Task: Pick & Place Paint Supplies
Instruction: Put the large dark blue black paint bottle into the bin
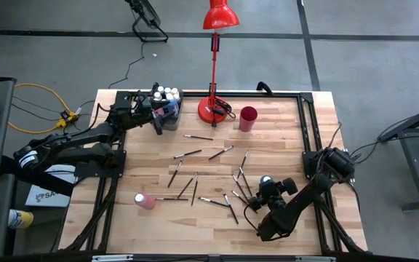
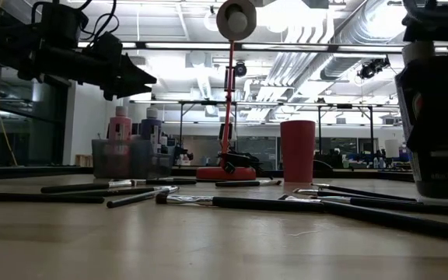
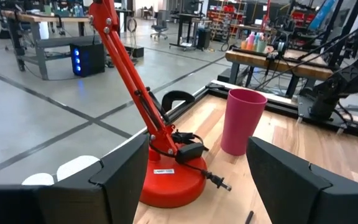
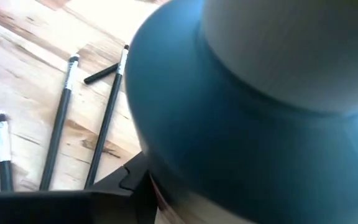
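Sitting low near the front right of the wooden counter (image 1: 282,138), the right tool (image 1: 268,191) is around a blue paint bottle (image 4: 247,124) with a white cap (image 1: 266,180). The bottle fills the right wrist view, right between the dark fingers (image 4: 110,186). The fingers are squeezing it.

The left tool (image 1: 158,109) hangs at the back left of the counter, over a grey bin (image 1: 167,115). Its fingers (image 3: 120,180) are spread wide and hold nothing. White-capped bottles (image 1: 167,93) stand together in the bin.

Many thin dark paintbrushes (image 1: 195,154) lie scattered over the middle of the counter. Some are just beside the right tool. A pink bottle (image 1: 145,201) stands upright near the front left, well apart from the others.

A red lamp (image 1: 214,109) stands at the back, with a dark red cup (image 1: 248,118) near it.
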Available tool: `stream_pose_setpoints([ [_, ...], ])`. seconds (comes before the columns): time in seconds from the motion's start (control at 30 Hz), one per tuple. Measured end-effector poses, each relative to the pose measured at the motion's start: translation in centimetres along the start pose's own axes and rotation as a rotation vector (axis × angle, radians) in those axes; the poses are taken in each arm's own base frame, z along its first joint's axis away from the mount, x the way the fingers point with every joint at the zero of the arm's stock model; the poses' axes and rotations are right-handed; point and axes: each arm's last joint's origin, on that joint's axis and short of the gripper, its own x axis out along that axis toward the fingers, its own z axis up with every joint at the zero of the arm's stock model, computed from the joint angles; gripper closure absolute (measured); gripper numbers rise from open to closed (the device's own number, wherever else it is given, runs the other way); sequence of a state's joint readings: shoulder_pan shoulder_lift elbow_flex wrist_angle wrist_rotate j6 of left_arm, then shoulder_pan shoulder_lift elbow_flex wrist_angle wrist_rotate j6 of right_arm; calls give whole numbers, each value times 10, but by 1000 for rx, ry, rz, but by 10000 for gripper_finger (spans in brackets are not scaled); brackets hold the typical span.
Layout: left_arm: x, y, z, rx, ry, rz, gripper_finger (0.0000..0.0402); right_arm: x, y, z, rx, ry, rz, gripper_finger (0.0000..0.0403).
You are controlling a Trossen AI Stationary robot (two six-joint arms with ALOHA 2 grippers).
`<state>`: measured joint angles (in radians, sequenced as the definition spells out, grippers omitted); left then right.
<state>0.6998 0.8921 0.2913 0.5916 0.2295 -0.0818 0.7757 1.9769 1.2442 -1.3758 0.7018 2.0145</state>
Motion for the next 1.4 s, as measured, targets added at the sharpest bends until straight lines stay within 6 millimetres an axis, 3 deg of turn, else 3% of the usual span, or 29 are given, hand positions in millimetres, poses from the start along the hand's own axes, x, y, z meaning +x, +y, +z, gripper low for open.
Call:
stream_pose_setpoints([
  [0.23, 2, -2, 6, -51, -13, -65, 135, -17, -16, 41, -89, -15, 107, 227],
  [0.47, 10, -7, 55, 9, -136, -198, 135, -21, -34, 115, -230, 34, 317, 226],
  [0.73, 25, -12, 122, 127, -121, -286, 135, 11, -50, 211, -196, 66, 622, 226],
  [0.93, 47, -11, 152, 138, -52, -370, 135, 50, -60, 261, -133, 29, 772, 226],
  [1.07, 69, -9, 157, 123, -23, -453, 135, 69, -66, 281, -90, -8, 839, 225],
  [1.23, 98, -12, 145, 65, 47, -522, 135, 79, -71, 297, -58, -89, 858, 225],
  [1.4, 123, -30, 134, 29, 82, -610, 135, 87, -71, 304, -69, -135, 873, 225],
])
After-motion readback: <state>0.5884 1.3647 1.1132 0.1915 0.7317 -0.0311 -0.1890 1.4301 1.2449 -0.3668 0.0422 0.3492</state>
